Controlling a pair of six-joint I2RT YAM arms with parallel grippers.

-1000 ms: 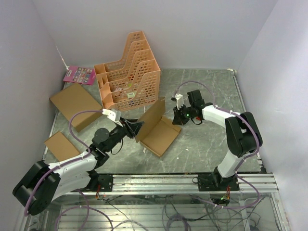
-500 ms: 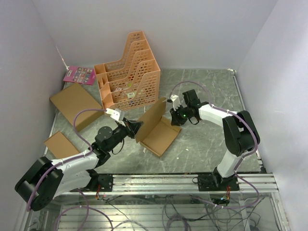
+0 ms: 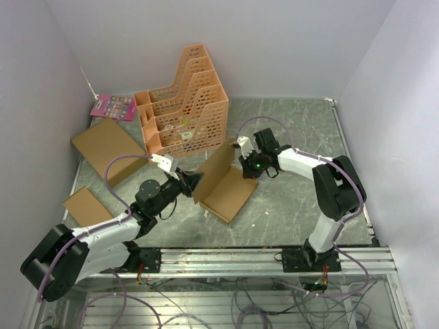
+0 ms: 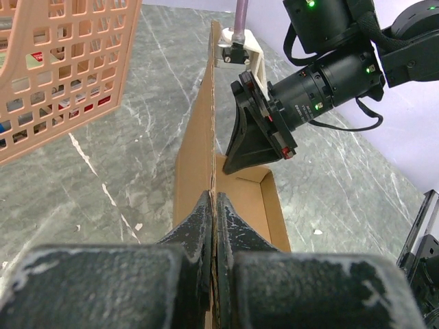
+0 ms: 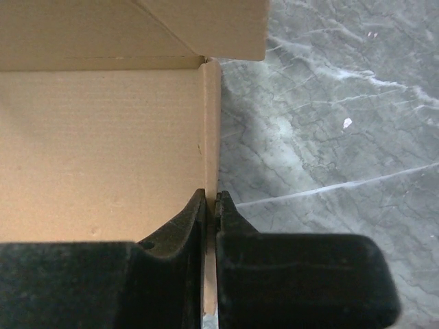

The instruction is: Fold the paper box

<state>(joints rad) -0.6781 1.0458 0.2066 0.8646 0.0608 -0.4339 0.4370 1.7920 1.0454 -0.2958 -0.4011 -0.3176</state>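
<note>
The paper box [image 3: 230,194], a plain brown cardboard die-cut sheet folded only in part, sits near the middle of the grey marbled desk [image 3: 295,205], a little towards its near edge. Its base lies flat on the desk, and one broad panel stands up along the base's left side, tilted slightly.

The left end effector [image 3: 195,182] is closed tight on the near edge of that standing panel. In the left wrist view its two black fingers [image 4: 199,219] pinch the thin cardboard edge-on, with no gap showing on either side of it. The right end effector [image 3: 241,163] is at the far end of the box, also closed. In the right wrist view its fingers [image 5: 182,223] clamp a low side wall of the paper box [image 5: 103,137], with bare desk to the right of that wall.

Behind the box, towards the far edge and left of centre, stands an orange plastic lattice file organiser [image 3: 184,103]. A larger flat brown cardboard box [image 3: 106,147] lies by the left edge. A smaller brown cardboard piece [image 3: 86,205] lies near the near-left corner. A pink printed card [image 3: 113,106] rests at the far-left corner.
</note>
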